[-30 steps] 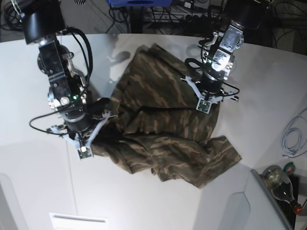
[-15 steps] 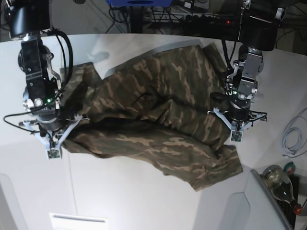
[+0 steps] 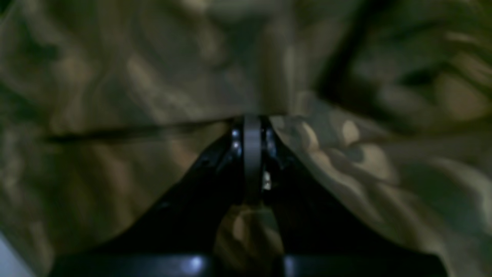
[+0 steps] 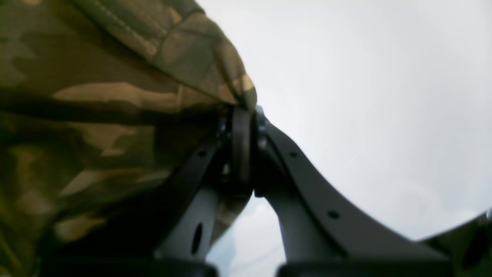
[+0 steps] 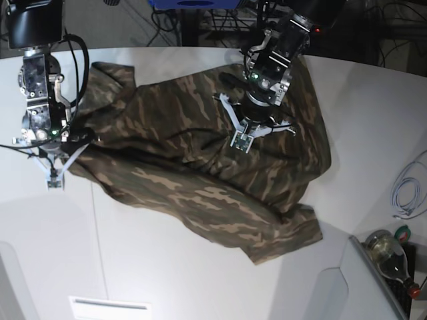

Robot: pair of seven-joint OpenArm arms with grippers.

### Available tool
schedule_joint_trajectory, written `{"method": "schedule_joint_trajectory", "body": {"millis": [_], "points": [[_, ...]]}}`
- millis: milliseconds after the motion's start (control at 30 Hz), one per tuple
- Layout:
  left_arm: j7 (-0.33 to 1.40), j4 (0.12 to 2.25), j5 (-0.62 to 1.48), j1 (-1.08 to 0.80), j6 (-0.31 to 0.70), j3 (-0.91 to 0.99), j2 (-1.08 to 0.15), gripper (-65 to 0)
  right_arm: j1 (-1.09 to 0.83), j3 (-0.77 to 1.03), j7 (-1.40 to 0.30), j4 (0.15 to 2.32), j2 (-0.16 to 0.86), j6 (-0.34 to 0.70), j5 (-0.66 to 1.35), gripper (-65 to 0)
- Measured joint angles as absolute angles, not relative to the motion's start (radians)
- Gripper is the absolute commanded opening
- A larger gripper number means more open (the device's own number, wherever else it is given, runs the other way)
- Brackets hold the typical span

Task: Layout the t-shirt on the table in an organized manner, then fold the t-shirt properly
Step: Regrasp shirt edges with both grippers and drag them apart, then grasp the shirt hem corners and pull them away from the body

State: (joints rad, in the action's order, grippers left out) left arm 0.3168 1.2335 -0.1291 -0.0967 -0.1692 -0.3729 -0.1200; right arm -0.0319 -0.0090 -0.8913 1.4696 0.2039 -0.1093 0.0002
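White and broad, the table (image 5: pixel 200 280) carries the t-shirt (image 5: pixel 200 167), spread rumpled across its middle and far side. At the shirt's edge on the base view's left, the right gripper (image 4: pixel 243 115) has its jaws clamped on a hem corner. Over the shirt's middle, the left gripper (image 3: pixel 251 123) pinches a cloth fold tight.
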Motion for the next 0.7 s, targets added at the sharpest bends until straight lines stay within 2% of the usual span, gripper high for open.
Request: {"method": "schedule_joint_trajectory", "body": {"millis": [133,200,267,333,400,533,700], "points": [[0.307,1.228,-0.189,-0.103,-0.156,-0.245,-0.162,-65.0,-0.098,-0.015,-0.889,1.502,0.183,-0.105,0.016,-63.2],[0.332,1.220,-0.211,-0.088,-0.152,-0.194,-0.197,-65.0,-0.140,-0.060,-0.889,1.538,0.146,-0.085,0.010,-58.5],[0.393,1.203,-0.225,-0.051,-0.168,-0.153,-0.219,-65.0,-0.174,-0.119,-0.902,1.589,0.096,-0.028,0.019,-46.1],[0.384,1.203,-0.225,-0.017,-0.167,-0.137,-0.243,-65.0,-0.200,-0.150,-0.888,1.675,0.073,-0.017,0.016,-33.2],[0.385,1.204,-0.224,0.014,-0.169,-0.134,-0.268,-65.0,-0.228,-0.158,-0.886,1.776,0.066,-0.025,-0.002,-24.8],[0.390,1.261,-0.214,0.021,-0.168,-0.135,-0.276,-65.0,-0.182,-0.155,-0.886,1.856,0.060,-0.027,-0.001,-25.2],[0.378,1.410,-0.216,-0.099,-0.171,-0.094,-0.249,-65.0,0.055,-0.226,-0.839,1.576,0.027,-0.017,-0.002,-24.6]]}}
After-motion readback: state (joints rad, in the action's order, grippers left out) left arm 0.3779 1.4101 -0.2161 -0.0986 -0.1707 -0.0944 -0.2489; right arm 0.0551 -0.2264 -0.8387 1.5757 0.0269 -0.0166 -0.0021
